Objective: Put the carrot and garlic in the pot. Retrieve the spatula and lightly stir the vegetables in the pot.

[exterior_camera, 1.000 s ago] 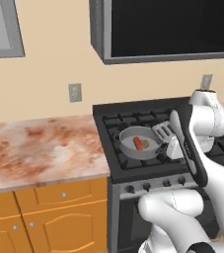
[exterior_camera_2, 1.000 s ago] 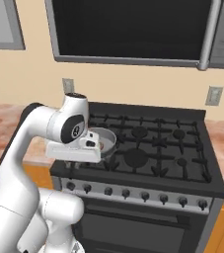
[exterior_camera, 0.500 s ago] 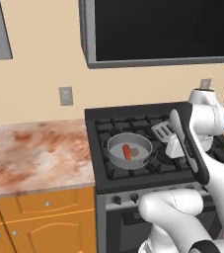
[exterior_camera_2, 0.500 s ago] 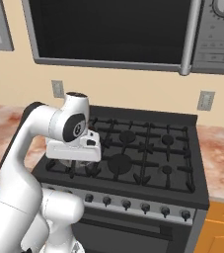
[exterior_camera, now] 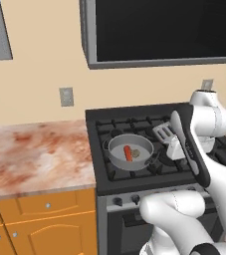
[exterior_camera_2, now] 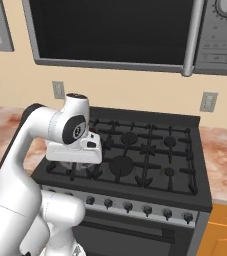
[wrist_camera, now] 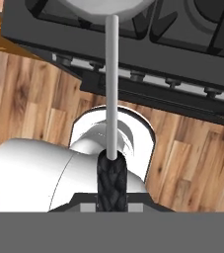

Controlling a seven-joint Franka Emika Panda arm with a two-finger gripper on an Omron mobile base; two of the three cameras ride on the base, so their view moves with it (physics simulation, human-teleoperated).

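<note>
Jaws (wrist_camera: 111,200) clenched on the spatula (wrist_camera: 111,89), gripped at the dark textured end of its handle, seen at the bottom of the hand view. From there, thin pale shaft running straight up the hand view, long axis in line with the hand's own, pointing toward the stove's front edge (wrist_camera: 148,64) and ending under a pale rounded shape at the top, too cropped to name. Beneath the shaft, wooden floor (wrist_camera: 192,148). In the left base view, slotted silver blade (exterior_camera: 163,132) held above the stove top (exterior_camera: 99,174), just right of the pot (exterior_camera: 131,152) and apart from it, tilted, with the handle sloping down and to the right toward the white hand (exterior_camera: 176,148). Pot sitting on the front left burner, short dark handle (exterior_camera: 154,158) pointing right and toward the stove's front. Inside the pot, carrot (exterior_camera: 128,153) lying near the middle, long axis running roughly front to back; garlic (exterior_camera: 137,154) just beside it on the right, touching or nearly so, hard to tell. Marbled countertop (exterior_camera: 35,154) to the left of the stove, orange cabinet doors (exterior_camera: 40,224) below it. In the right base view, hand (exterior_camera_2: 75,150) over the stove's front left corner, pot hidden behind it.
</note>
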